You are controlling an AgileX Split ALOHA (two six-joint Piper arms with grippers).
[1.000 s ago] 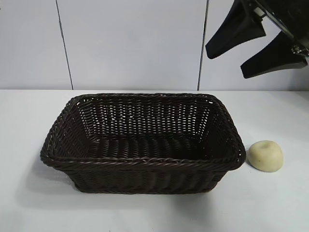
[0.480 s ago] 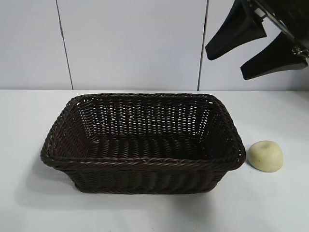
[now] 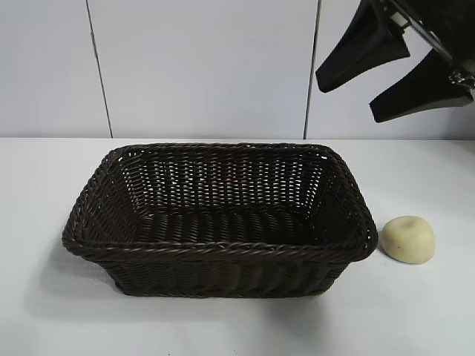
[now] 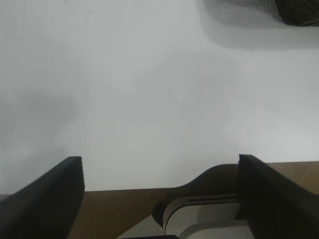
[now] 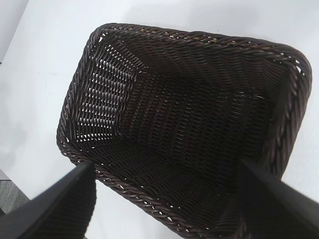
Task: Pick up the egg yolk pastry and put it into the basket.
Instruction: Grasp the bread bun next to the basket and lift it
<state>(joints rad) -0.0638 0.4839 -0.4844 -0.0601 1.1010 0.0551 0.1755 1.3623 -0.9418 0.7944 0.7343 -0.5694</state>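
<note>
The egg yolk pastry (image 3: 407,239) sits on the white table (image 3: 223,326) just beside the empty basket (image 3: 223,248), not yet lifted. The right tool (image 3: 386,78) hangs above, spread wide and empty, poised for a descent; the left tool (image 4: 159,191), likewise gaping, holds nothing over bare table.

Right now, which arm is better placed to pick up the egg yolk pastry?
The right. Its open hand hangs high on the same side as the egg yolk pastry, which lies right of the basket. The left hand is open over bare table.
</note>
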